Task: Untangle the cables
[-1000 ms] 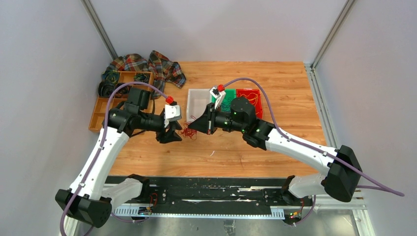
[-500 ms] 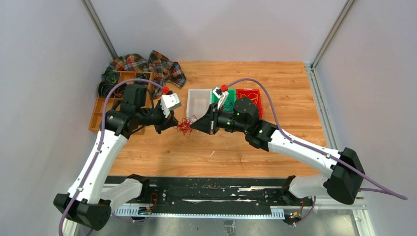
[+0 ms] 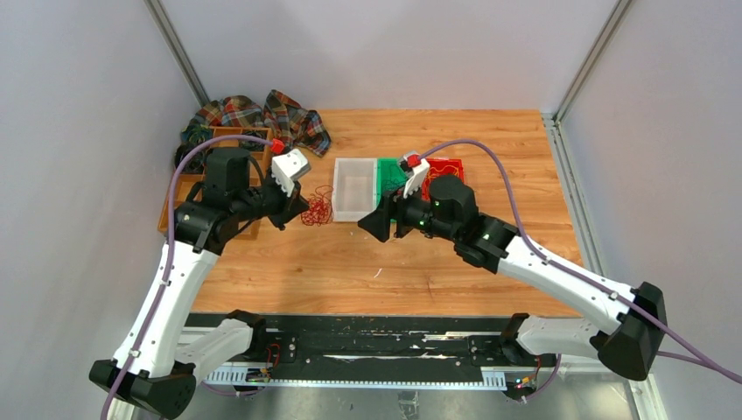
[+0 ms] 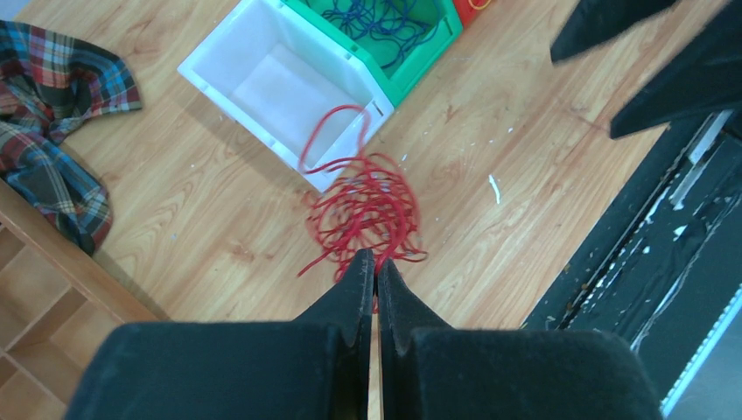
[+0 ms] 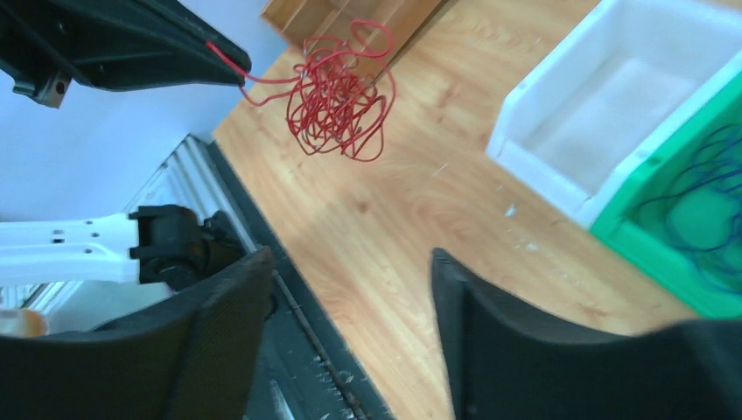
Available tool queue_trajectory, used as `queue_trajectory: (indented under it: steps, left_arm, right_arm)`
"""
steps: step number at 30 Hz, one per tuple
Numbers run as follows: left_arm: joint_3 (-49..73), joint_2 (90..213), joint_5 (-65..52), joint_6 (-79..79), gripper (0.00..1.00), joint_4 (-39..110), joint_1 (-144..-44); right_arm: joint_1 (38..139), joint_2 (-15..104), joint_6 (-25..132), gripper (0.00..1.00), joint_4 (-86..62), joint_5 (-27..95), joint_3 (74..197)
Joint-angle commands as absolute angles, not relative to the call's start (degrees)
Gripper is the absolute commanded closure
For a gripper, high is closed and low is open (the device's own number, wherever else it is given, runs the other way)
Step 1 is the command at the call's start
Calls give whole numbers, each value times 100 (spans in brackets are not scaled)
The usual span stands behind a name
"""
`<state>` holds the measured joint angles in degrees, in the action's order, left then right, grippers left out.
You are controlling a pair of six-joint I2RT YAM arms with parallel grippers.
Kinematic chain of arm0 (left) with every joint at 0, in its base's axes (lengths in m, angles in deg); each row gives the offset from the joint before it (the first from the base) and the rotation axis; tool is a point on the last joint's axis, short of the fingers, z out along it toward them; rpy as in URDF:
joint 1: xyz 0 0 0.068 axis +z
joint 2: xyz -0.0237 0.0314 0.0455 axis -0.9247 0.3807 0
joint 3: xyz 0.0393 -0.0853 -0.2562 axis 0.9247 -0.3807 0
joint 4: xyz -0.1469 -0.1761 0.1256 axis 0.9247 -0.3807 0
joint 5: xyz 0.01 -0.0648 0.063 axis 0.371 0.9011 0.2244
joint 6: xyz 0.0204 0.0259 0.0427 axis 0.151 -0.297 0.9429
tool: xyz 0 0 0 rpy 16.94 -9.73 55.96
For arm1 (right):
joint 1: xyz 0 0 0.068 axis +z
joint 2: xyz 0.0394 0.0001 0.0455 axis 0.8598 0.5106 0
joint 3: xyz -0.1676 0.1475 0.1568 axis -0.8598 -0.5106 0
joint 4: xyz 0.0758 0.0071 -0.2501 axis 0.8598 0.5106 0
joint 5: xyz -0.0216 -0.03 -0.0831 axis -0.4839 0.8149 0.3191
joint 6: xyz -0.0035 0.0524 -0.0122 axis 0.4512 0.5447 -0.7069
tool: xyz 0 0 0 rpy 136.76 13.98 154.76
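Observation:
A tangled ball of thin red cable (image 3: 318, 209) (image 4: 363, 213) (image 5: 337, 98) hangs in the air above the wooden table, just left of the white bin (image 3: 353, 188). My left gripper (image 3: 304, 204) (image 4: 376, 262) is shut on a strand at the ball's edge, and the ball dangles from its tips. To the right, my right gripper (image 3: 378, 223) (image 5: 350, 271) stands open with nothing between its fingers, apart from the ball. Dark blue cables (image 4: 381, 19) lie in the green bin (image 3: 391, 175), and yellow-orange strands (image 3: 450, 172) in the red bin (image 3: 456, 170).
A wooden compartment tray (image 3: 179, 188) with dark coiled rolls sits at the far left, and a plaid cloth (image 3: 262, 115) lies behind it. The three bins stand in a row at mid-table. A black rail (image 3: 350, 337) runs along the near edge.
The left gripper shut on the red tangle and lifted it up and toward the far side of the table. The right gripper let go of it, opened, and drew back to the right.

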<state>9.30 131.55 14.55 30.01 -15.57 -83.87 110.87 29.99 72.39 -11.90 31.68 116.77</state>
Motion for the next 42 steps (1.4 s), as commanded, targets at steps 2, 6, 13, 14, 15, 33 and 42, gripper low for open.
queue_trajectory:
  steps: [2, 6, 13, 14, 15, 33, 42]
  left_arm:
    - [1220, 13180, 1901, 2454, 99, -1557, -8379]
    - [1437, 13295, 2153, 2366, 99, -1719, -8423]
    - [1701, 13292, 2537, 2233, 99, -1987, -8448]
    - [1724, 13278, 2603, 2247, 99, -2023, -8449]
    - [1736, 13278, 2662, 2257, 99, -2065, -8447]
    - [1947, 13295, 3109, 2422, 99, -2382, -8491]
    - [2287, 13394, 3827, 2612, 99, -2756, -8519]
  right_arm:
    - [11298, 2892, 6299, 26, -1277, 3810, 12044]
    - [11913, 3397, 5794, 24, -1608, 4297, 12411]
    - [12301, 4007, 5322, 24, -2561, 4792, 12631]
    - [12302, 4077, 5306, 23, -2624, 4830, 12658]
    - [12302, 4123, 5303, 24, -2664, 4880, 12675]
    - [12271, 4332, 5234, 30, -2856, 5101, 12678]
    - [12248, 4635, 5089, 28, -3886, 5226, 12435]
